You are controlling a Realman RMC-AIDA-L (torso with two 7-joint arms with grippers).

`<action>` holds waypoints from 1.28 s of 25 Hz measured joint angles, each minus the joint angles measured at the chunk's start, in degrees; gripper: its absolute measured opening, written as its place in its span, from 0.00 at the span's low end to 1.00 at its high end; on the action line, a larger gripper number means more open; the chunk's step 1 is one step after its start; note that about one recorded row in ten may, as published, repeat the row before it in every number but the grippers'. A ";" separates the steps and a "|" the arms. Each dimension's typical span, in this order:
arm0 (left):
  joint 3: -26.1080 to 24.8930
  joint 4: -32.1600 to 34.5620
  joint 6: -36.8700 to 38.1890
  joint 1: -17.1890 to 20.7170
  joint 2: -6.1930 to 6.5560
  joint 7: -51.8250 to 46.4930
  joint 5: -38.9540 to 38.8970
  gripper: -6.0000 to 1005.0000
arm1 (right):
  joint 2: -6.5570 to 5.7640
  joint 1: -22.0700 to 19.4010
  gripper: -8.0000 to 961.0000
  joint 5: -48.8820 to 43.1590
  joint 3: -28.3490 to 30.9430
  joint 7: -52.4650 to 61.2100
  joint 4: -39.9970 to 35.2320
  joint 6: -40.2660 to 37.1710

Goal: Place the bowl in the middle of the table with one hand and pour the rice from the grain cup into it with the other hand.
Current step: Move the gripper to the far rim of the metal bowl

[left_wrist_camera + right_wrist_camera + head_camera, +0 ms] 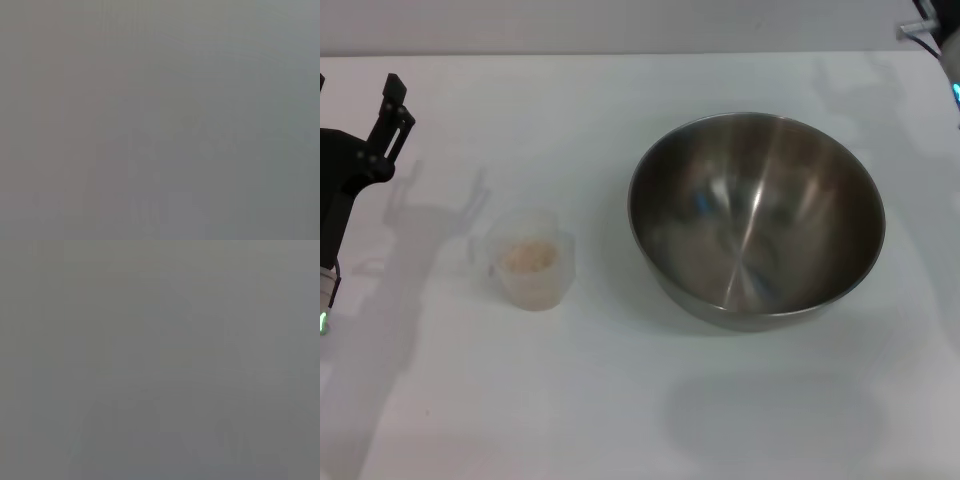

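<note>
While the head view shows the stainless-steel bowl [756,220] resting empty right of centre on the white table [620,400], the grain cup [527,258] stands upright well to its left, rice [526,257] inside, apparently awaiting pickup. The left gripper [388,110] hovers at the left edge, holding nothing; it is open. Only a sliver of the right arm [938,30] shows at the top right corner. Both wrist views show only blank grey.

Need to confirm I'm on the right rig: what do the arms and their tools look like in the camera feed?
On the head view, the left tool is matte black and boxy with angular finger links, on a black body ending in a pale cuff with a small green light. Of the right arm only a corner shows: a dark part, light grey casing, a cyan light. Both wrist views show nothing.
</note>
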 joint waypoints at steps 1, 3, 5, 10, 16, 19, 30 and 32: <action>-0.18 0.09 -0.03 -0.02 0.00 0.03 0.00 0.84 | 0.00 -0.79 0.78 0.00 0.28 0.12 -4.06 6.12; -0.70 0.26 -0.09 -0.07 0.01 0.05 0.00 0.84 | 0.04 -2.03 0.78 0.03 1.18 0.15 -12.10 17.12; -1.29 0.31 -0.20 -0.08 0.05 0.05 0.00 0.84 | 0.09 -2.84 0.78 0.47 3.74 0.15 -23.98 36.35; -2.37 0.36 -0.22 -0.06 0.11 0.06 0.00 0.84 | -0.12 -0.46 0.78 2.15 9.46 0.08 -36.48 63.15; -4.29 0.45 -0.22 0.11 0.13 -0.08 -0.11 0.84 | -0.38 8.58 0.78 3.98 21.25 -1.42 -42.10 95.68; -4.36 0.48 -0.21 0.08 0.18 -0.04 -0.10 0.84 | -0.43 13.29 0.78 4.35 25.68 -3.99 -38.99 105.95; -4.45 0.47 -0.18 -0.19 0.21 -0.08 -0.08 0.84 | -1.04 18.97 0.78 3.79 32.40 -10.69 -26.37 114.01; -4.49 0.47 -0.18 -0.20 0.21 -0.14 -0.09 0.84 | -1.39 19.51 0.78 3.65 32.44 -11.70 -23.99 114.19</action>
